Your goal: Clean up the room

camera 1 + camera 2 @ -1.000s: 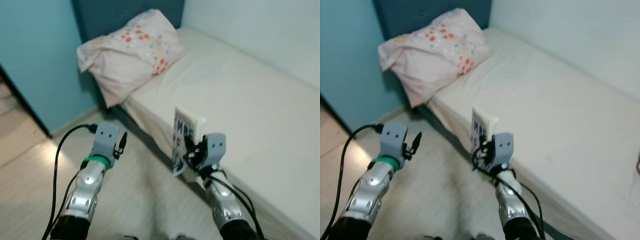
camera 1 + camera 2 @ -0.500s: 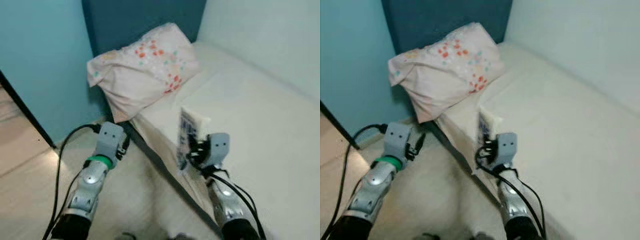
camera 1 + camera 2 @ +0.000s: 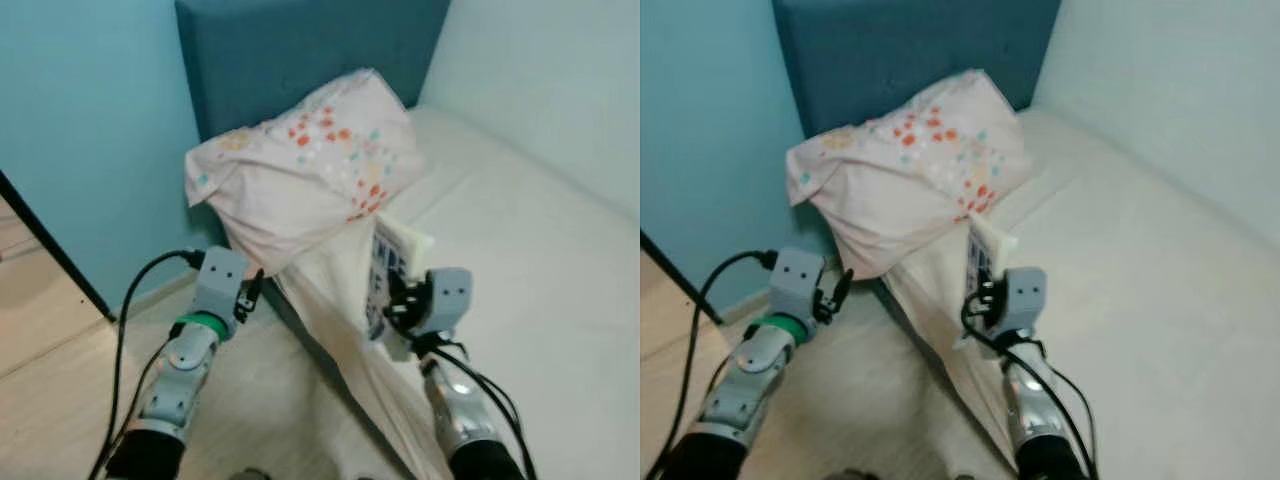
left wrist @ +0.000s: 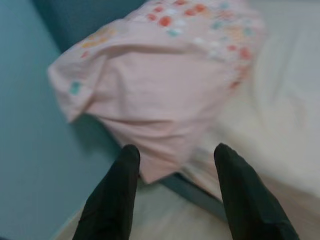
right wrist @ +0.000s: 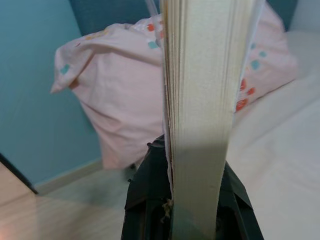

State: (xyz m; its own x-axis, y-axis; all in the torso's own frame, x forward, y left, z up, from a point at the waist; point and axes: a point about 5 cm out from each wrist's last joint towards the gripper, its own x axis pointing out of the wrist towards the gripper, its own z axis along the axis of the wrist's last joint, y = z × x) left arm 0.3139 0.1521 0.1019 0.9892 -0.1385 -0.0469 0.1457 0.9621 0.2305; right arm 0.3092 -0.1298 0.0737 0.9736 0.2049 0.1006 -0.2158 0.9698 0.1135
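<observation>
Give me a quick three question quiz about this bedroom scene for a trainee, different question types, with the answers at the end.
1. True or false: the left gripper is shut on the pillow.
2. What does the right gripper hold? A) book B) cup C) sock
3. Fill in: the pillow lies at the head of the ___, overhanging its edge.

Key:
1. False; its fingers are open and hold nothing.
2. A, the book, held upright.
3. bed.
</observation>
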